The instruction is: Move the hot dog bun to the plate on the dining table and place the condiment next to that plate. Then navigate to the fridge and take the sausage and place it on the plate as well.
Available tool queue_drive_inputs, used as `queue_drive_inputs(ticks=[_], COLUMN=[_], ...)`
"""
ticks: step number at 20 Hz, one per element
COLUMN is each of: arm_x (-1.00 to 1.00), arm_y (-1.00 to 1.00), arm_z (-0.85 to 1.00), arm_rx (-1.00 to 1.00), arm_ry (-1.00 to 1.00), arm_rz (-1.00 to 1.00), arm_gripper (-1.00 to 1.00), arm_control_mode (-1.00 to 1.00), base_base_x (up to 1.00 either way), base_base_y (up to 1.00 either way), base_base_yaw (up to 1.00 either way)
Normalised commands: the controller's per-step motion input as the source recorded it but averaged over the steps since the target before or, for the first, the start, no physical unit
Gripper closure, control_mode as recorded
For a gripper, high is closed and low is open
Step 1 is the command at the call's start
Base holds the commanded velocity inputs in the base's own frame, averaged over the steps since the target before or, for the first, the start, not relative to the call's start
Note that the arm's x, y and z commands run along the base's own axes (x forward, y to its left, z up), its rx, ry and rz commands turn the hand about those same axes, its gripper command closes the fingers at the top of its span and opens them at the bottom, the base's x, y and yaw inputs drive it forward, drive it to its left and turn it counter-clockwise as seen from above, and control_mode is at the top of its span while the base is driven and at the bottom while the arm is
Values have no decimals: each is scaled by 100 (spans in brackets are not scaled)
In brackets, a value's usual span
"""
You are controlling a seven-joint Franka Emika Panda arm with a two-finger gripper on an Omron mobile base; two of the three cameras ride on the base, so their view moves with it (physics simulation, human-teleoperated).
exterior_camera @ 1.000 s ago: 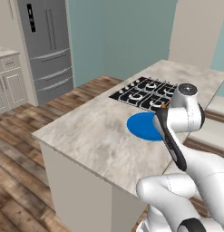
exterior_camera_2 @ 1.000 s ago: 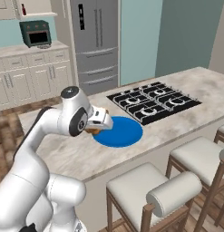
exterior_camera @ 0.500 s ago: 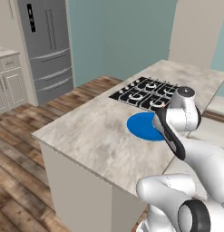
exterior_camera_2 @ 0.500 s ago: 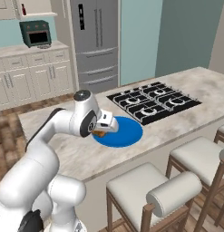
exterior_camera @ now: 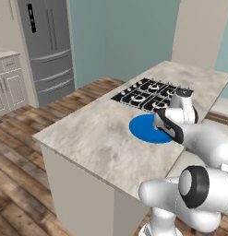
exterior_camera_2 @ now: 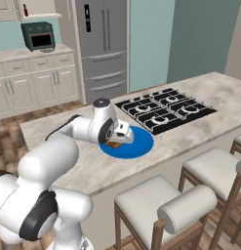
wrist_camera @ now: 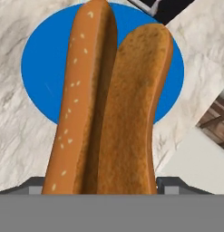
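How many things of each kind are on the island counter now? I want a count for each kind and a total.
Blue plate: 1
Hot dog bun, in the gripper over the plate: 1
Black stovetop: 1
Total: 3

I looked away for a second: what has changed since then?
The gripper carried the hot dog bun forward, from the blue plate's near edge to above it. The jaws kept hold of the bun. Plate and stovetop stayed put.
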Motion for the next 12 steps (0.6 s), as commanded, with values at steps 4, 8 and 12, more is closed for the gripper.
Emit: queue_drive_inputs(ticks=[4,8,12], arm_x=[46,36,33], arm_y=[0,-1,-1], arm_z=[-28,-30,-22], arm_rx=[0,0,1], arm_ry=[11,8,4], arm_rz=[0,0,0], arm_gripper=[100,100,100], arm_control_mode=[-100,-100,-100], base_base_x=[0,0,0], base_base_y=[0,0,0], base_base_yaw=[0,0,0])
